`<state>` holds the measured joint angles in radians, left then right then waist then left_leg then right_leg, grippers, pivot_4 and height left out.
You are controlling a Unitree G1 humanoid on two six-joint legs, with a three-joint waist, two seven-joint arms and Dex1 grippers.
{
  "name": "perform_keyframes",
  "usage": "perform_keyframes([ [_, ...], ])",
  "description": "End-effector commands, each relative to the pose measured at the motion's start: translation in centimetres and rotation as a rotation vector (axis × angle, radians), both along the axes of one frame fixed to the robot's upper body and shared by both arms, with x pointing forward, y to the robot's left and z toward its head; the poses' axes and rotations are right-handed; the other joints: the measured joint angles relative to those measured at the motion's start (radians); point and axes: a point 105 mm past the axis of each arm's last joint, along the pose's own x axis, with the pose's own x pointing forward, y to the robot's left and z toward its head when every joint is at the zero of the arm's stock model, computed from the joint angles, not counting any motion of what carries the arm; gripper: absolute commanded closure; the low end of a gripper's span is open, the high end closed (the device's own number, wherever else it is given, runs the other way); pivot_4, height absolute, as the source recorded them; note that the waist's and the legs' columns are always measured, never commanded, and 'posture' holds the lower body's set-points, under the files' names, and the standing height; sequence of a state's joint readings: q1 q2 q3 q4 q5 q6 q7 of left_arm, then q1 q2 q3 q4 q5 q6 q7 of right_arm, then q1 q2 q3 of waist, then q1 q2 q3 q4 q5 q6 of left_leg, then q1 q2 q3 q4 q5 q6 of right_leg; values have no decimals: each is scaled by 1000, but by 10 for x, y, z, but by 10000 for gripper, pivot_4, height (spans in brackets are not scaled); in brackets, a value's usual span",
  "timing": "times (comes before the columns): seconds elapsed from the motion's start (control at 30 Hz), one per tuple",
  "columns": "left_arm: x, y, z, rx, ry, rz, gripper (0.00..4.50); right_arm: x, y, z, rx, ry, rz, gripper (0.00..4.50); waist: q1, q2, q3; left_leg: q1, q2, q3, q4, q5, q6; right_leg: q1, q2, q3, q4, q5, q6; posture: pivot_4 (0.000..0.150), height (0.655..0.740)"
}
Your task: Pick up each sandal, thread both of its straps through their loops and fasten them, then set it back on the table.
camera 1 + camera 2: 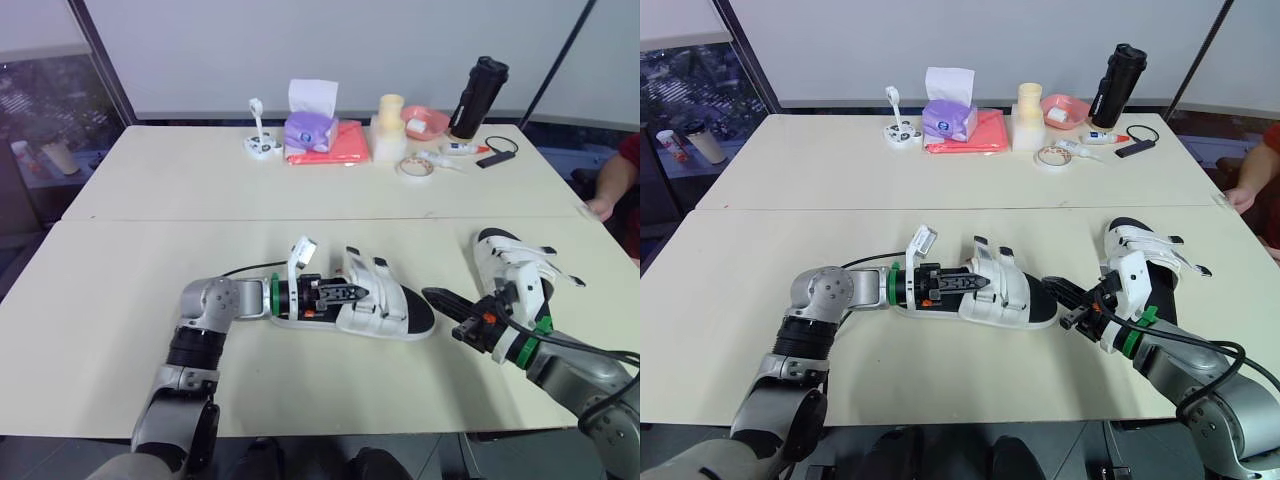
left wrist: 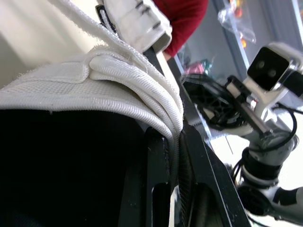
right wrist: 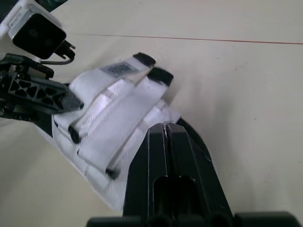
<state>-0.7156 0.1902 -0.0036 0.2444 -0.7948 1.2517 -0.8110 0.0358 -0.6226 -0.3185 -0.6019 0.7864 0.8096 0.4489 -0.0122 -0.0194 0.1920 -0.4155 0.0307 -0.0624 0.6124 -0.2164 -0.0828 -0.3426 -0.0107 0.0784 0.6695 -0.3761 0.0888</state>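
- Head views: the centre sandal (image 1: 385, 300) lies flat on the table (image 1: 120, 270), its toe toward my right arm and its white straps bunched over the middle.
- My left pincer (image 1: 362, 292) lies along the heel end with its tips at the straps' edge. The grip itself is hard to read from up here.
- My right pincer (image 1: 432, 295) sits just beside the toe, pressed together with nothing in it. I can't tell whether it touches the toe.
- The second sandal (image 1: 512, 262) lies on the table's right side with its straps sticking out loose. My right wrist hides its near end.
- At the far edge are a tissue box (image 1: 312, 125), a black bottle (image 1: 478, 97) and a tape roll (image 1: 413, 167).
- A person's hand (image 1: 600, 208) rests at the right edge, the arm cut off.
- Left wrist view: my fingers (image 2: 158, 179) pinch the ribbed edge of a white strap (image 2: 118, 80), which runs down between them. A big dark area beside them is unreadable.
- My right arm's wrist camera (image 2: 272, 71) shows beyond, with a blurred red sleeve (image 2: 182, 19) behind it.
- Right wrist view: my right fingers are closed flush, tips at the sandal's black toe rim. Contact is unclear.
- The left pincer is at the sandal's far end, its tips against the straps.
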Motion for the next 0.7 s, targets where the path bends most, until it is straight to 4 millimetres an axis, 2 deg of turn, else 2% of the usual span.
perform_keyframes([
  [0.03, 3, -8, 31, -64, -117, -72, 44640, 1, 2, 4, 3, -30, 3, 45000, 1, 0, 0, 0, 0, 0, 0, 0, 0, 0, 0, 0, 0, 0, 0, 1500, 7400],
  [0.23, 30, -13, 55, -92, -268, -5, 44640, 2, 2, 1, -2, -25, 2, 45000, 0, 0, 0, 0, 0, 0, 0, 0, 0, 0, 0, 0, 0, 0, 0, 1500, 7400],
  [0.3, 49, -21, 69, -124, -344, 104, 44640, 4, 1, 0, -3, -25, 0, 45000, 2, 0, 0, 0, 0, 0, 0, 0, 0, 0, 0, 0, 0, 0, 0, 1500, 7400],
  [0.43, 92, -40, 88, -135, -412, 450, 44640, 6, 2, 0, -2, -27, 1, 45000, 6, 0, 0, -7, -1, -1, 4, -1, 2, -4, 0, -1, 0, 1, 3, 1500, 7400],
  [0.57, 115, -49, 92, -162, -366, 735, 44640, 9, 3, 1, -3, -34, 4, 45000, 4, 0, 0, -17, -1, 0, 11, -3, 5, -11, -1, 0, 1, 3, 5, 1500, 7400],
  [0.7, 125, -57, 89, -205, -265, 951, 44640, 11, 3, 1, -6, -37, 5, 45000, -1, 0, 0, -20, -1, 2, 15, -4, 7, -15, -1, 1, 3, 3, 6, 1500, 7400],
])
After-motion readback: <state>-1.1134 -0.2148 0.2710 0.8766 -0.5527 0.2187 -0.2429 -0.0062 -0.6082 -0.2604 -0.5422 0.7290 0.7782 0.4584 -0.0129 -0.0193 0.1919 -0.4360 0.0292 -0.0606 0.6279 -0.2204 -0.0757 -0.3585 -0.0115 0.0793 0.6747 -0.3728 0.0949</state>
